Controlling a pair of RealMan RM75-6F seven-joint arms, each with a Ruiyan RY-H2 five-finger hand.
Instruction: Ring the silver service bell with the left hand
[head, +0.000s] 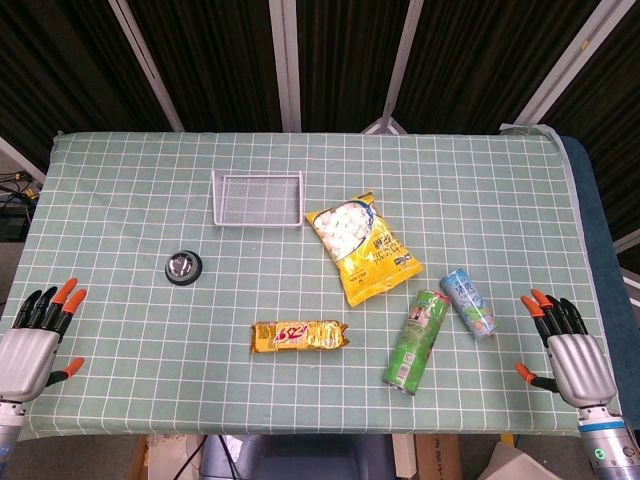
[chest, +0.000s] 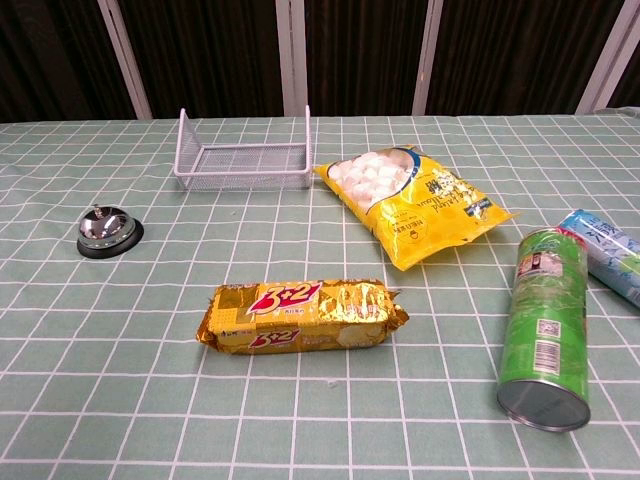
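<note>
Our left hand rests empty, fingers apart, so we should press the stiff, steady bell on its top button.

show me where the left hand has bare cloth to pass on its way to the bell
Bare cloth runs from the left hand up to the service bell, and on between the bell and the wire basket. It is crowded right of centre: biscuit pack, yellow snack bag, green can, blue can.
</note>
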